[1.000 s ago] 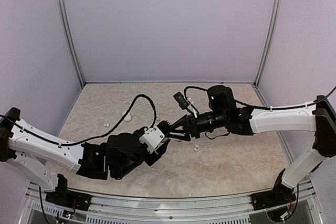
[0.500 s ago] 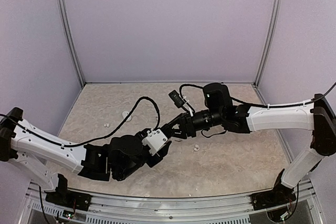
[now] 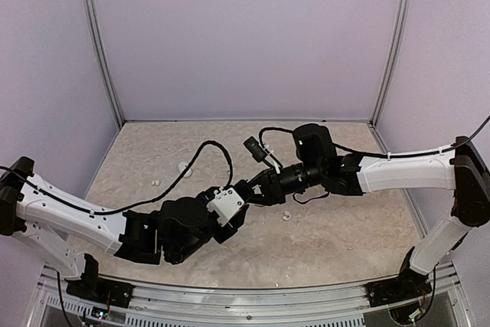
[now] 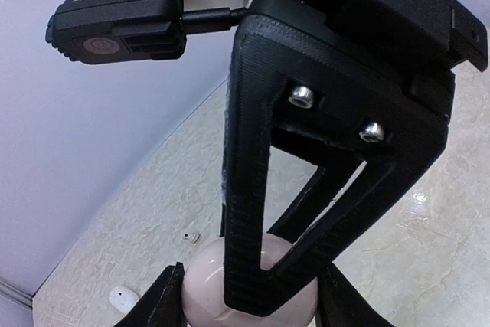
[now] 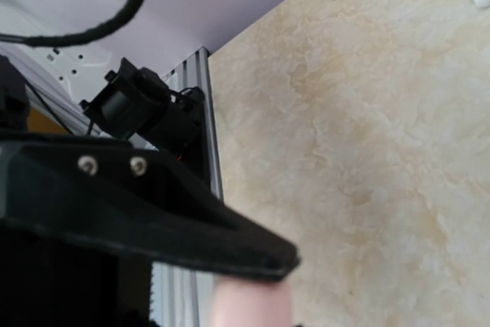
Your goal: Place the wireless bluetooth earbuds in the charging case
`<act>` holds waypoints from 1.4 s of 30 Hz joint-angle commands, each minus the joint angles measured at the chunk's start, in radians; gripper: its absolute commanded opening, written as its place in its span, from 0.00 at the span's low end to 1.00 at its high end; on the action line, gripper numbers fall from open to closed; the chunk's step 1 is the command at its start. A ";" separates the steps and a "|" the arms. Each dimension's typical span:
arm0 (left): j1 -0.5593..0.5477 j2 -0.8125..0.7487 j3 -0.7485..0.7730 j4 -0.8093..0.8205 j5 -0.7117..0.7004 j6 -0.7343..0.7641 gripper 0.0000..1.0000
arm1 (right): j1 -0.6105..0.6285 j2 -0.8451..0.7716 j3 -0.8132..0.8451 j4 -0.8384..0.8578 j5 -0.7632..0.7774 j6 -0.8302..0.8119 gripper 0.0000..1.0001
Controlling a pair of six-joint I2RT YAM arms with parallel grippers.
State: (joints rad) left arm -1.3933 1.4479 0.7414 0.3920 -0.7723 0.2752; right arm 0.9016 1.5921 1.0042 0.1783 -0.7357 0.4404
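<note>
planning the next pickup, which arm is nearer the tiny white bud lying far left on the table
Left. The bud lies just beyond the wrist of the left arm; the right gripper is well off to its right, over mid-table.

I see the pale pink rounded case [image 4: 205, 290] held in my left gripper [image 4: 253, 304], a tiny white bud [image 3: 287, 216] lying on the table [image 3: 344, 243] near its right, a second bud [image 3: 155, 183] well apart at the left
</note>
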 commanded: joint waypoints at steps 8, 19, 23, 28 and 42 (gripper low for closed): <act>-0.015 -0.067 0.002 -0.077 0.096 -0.058 0.93 | -0.007 -0.043 0.012 -0.033 0.021 -0.059 0.17; -0.005 -0.319 -0.166 -0.057 0.308 0.150 0.89 | -0.039 -0.066 0.033 -0.109 -0.134 -0.103 0.16; -0.003 -0.350 -0.170 -0.056 0.342 0.222 0.87 | -0.038 -0.073 0.033 -0.127 -0.167 -0.095 0.16; -0.001 -0.322 -0.153 -0.060 0.352 0.268 0.84 | -0.022 -0.068 0.032 -0.120 -0.200 -0.071 0.16; 0.005 -0.269 -0.137 -0.048 0.365 0.320 0.74 | 0.026 -0.041 0.055 -0.128 -0.220 -0.059 0.16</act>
State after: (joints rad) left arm -1.3930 1.1648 0.5804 0.3279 -0.4217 0.5629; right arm 0.9115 1.5433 1.0225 0.0555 -0.9222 0.3748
